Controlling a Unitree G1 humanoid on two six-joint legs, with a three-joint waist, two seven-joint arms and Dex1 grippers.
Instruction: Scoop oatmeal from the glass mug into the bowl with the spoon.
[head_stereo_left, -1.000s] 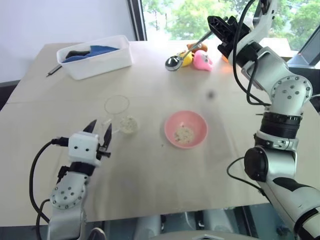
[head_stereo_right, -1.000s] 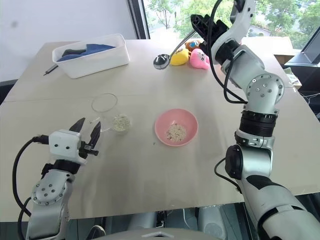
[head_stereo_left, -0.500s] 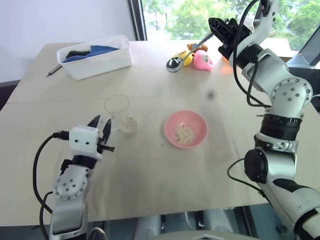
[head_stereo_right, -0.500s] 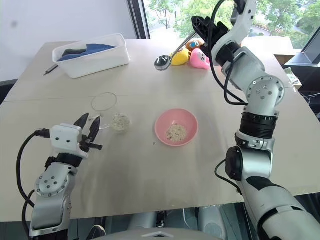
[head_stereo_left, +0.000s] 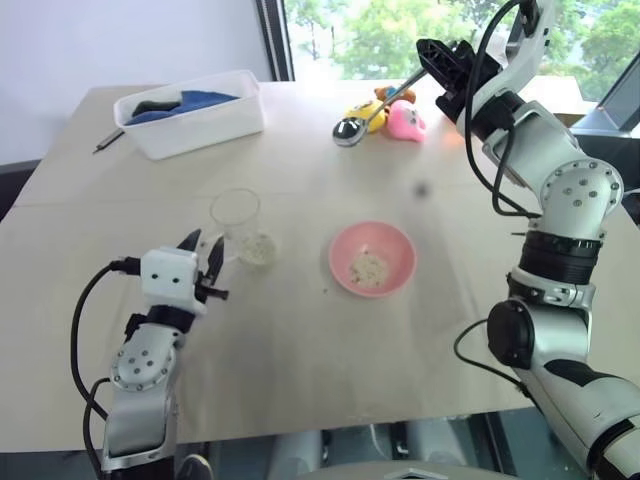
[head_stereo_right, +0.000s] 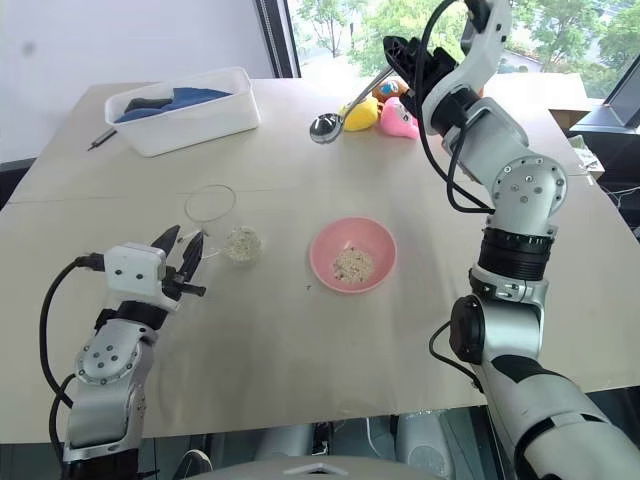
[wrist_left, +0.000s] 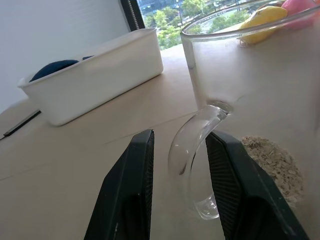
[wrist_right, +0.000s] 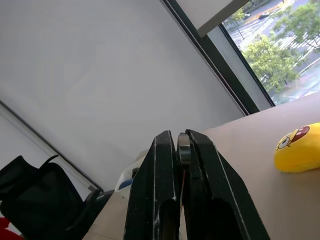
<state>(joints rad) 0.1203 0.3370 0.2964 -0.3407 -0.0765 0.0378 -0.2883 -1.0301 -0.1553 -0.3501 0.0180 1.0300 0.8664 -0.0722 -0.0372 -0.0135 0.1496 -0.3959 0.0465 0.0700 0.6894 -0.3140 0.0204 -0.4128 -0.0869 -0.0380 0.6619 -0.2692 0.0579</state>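
The left gripper (wrist_left: 177, 187) has its two black fingers spread on either side of the clear handle of the glass mug (head_stereo_left: 238, 222), neither pad visibly pressing it yet; judging by that straddle, the arm is lined up to pinch the handle and steady the mug while the spoon works. The mug stands upright on the tan table (head_stereo_left: 300, 340), at about nine o'clock from the pink bowl (head_stereo_left: 372, 259) and near it, with its handle turned toward eight o'clock, straight at the left gripper. Oatmeal (wrist_left: 272, 165) lies as a low heap in the mug's bottom, and a smaller patch of oatmeal already sits in the middle of the bowl, so some has evidently been transferred. The right gripper (wrist_right: 181, 150) is raised over the table's far side, its fingers pressed together on the end of the spoon (head_stereo_left: 375, 110). The spoon's long axis slopes down from the gripper toward about eight o'clock, oval bowl lowest, hanging in front of the yellow and pink toys (head_stereo_left: 395, 115) at roughly twelve o'clock from the pink bowl. That high, parked pose likely keeps the spoon clear until the mug is secured. A white tub (head_stereo_left: 195, 112) sits at eleven o'clock.
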